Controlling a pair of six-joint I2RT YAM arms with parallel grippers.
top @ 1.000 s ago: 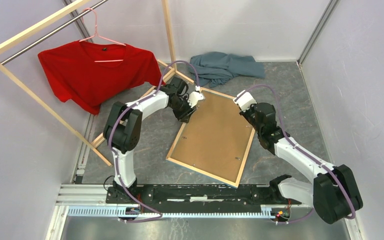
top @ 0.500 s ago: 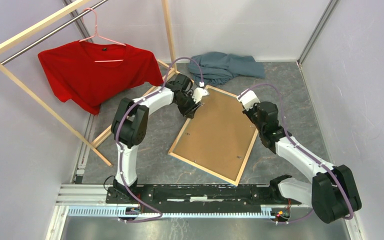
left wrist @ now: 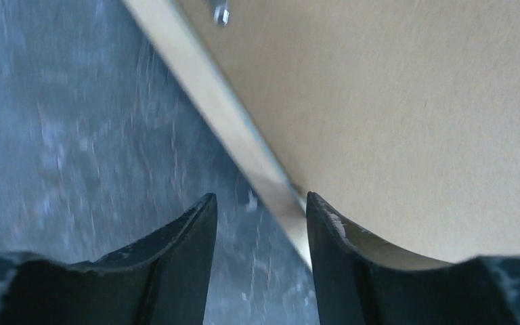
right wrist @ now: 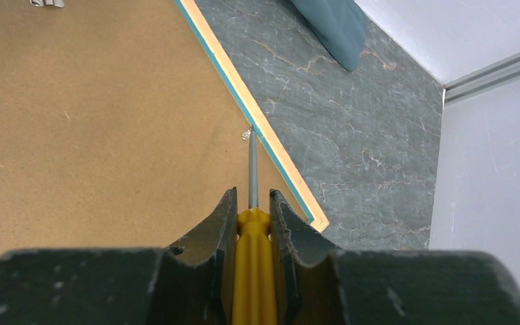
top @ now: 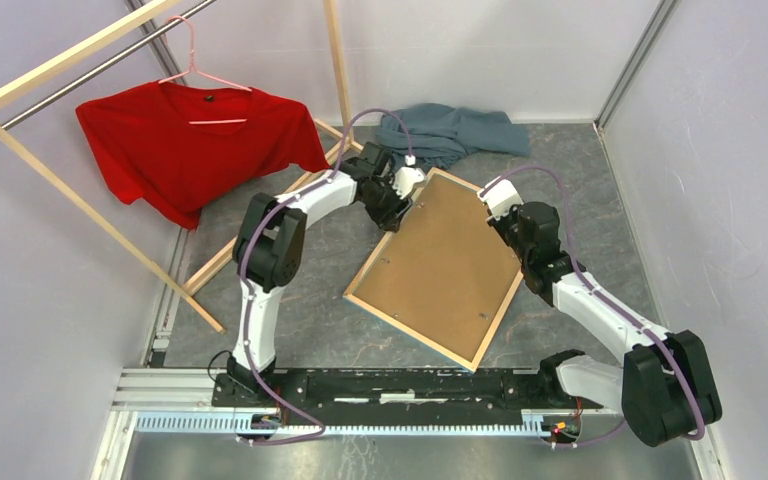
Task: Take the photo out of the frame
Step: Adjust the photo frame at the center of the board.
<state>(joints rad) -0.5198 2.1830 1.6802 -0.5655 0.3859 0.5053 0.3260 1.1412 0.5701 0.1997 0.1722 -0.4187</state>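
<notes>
Frame [top: 409,331] shifted away from the arm bases, back side up; left hand [left wrist: 259,196] parted astride its edge, right hand [right wrist: 252,192] clamping a yellow screwdriver [right wrist: 251,257], tip at a clip [right wrist: 246,133].

No writing, label, brand, number or sign can be read anywhere. The backing board [right wrist: 95,122] and the frame [right wrist: 246,101] ahead of the right gripper [right wrist: 252,194] show plain surfaces. The yellow handle [right wrist: 252,271] clamped between its fingers shows no print either.
</notes>
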